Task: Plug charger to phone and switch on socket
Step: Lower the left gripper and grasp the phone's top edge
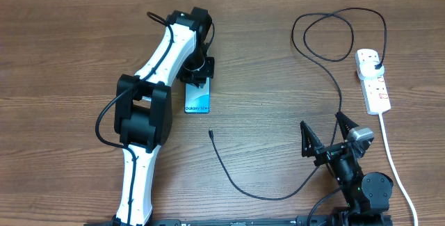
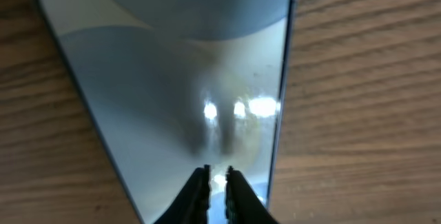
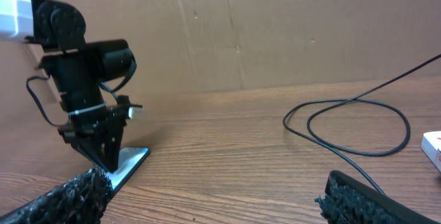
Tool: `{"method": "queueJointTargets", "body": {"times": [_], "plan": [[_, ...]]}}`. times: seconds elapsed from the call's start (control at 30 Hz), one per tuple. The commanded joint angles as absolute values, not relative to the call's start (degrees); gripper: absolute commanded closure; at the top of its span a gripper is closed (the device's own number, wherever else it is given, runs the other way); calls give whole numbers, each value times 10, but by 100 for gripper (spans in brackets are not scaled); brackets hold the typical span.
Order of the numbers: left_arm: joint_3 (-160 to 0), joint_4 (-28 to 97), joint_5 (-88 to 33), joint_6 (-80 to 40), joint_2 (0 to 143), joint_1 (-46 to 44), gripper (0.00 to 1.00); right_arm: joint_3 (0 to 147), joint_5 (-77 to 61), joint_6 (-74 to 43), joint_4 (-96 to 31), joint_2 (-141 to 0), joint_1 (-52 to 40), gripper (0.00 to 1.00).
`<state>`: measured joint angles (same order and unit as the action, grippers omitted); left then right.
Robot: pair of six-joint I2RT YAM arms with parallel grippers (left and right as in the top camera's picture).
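I hold left gripper nearly pinched together, grasping nothing, tips on phone screen | right gripper spread wide, empty | phone's long axis runs away from me; charger tip lies loose just off its near end, closer to my left arm | socket far right

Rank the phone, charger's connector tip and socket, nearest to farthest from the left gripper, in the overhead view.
1. The phone, right under the left gripper.
2. The charger's connector tip, lying just past the phone's near end.
3. The socket, far off on the right side.
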<state>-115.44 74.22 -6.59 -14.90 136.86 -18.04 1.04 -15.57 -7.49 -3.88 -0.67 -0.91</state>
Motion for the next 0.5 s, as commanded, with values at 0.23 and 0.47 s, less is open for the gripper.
{"method": "queueJointTargets", "body": {"times": [0.23,0.47], "plan": [[-1115,733,-53,-155,1374,-183,58,4,-151,-74,-35,-1,-13,0],[-1155,747,-29,-153,1373,-184,1,4,-151,-74,-35,-1,-13,0]]}}
